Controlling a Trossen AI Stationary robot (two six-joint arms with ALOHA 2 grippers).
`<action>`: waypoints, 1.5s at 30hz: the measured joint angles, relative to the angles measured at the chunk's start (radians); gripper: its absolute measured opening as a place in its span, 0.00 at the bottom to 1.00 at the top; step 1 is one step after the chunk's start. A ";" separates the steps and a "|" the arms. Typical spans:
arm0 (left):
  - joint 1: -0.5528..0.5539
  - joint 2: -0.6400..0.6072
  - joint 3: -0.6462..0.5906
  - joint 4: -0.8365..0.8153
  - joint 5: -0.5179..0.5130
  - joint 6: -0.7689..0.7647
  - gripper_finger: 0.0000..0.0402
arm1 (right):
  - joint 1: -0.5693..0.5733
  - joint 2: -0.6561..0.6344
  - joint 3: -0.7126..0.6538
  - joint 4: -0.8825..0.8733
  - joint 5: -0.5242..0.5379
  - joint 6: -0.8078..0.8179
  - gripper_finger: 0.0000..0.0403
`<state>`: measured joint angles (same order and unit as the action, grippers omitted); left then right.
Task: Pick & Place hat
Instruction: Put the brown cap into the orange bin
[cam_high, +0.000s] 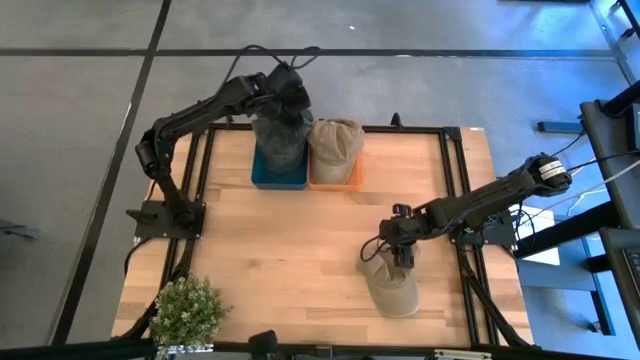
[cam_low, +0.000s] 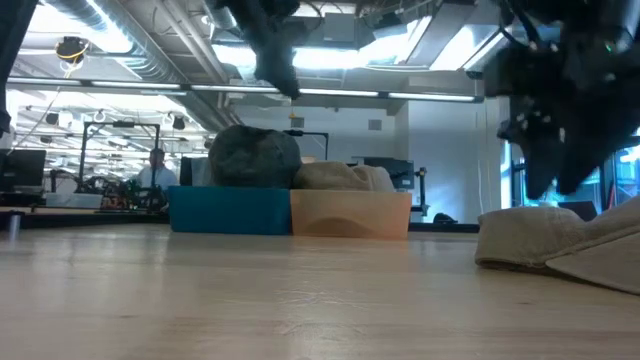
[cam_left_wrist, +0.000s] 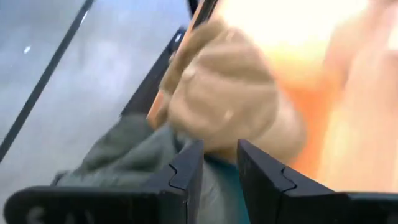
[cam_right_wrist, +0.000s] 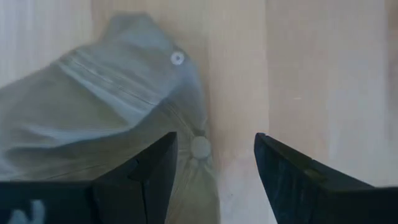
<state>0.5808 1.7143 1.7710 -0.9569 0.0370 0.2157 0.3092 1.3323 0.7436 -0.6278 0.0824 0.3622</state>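
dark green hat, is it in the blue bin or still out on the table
In the bin: the dark green hat sits inside the blue bin, under the left gripper.

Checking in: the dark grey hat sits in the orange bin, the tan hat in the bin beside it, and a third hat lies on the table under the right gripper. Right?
Not quite. The high view shows the dark grey hat in the blue bin, not the orange one. The tan hat is the one in the orange bin beside it. A third hat does lie on the table under the right gripper.
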 joint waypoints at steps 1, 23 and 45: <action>-0.009 -0.001 -0.005 0.029 0.015 -0.010 0.23 | 0.003 0.000 -0.022 0.026 0.000 0.001 0.53; -0.228 -0.200 -0.628 0.784 0.071 -0.147 0.23 | 0.038 0.012 -0.307 0.428 -0.015 -0.079 0.38; -0.501 -0.513 -1.094 1.296 -0.051 -0.126 0.23 | -0.013 0.001 0.243 0.045 0.448 -0.391 0.14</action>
<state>0.0798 1.2015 0.6774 0.3393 -0.0144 0.0898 0.2963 1.3335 0.9862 -0.5825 0.5301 -0.0283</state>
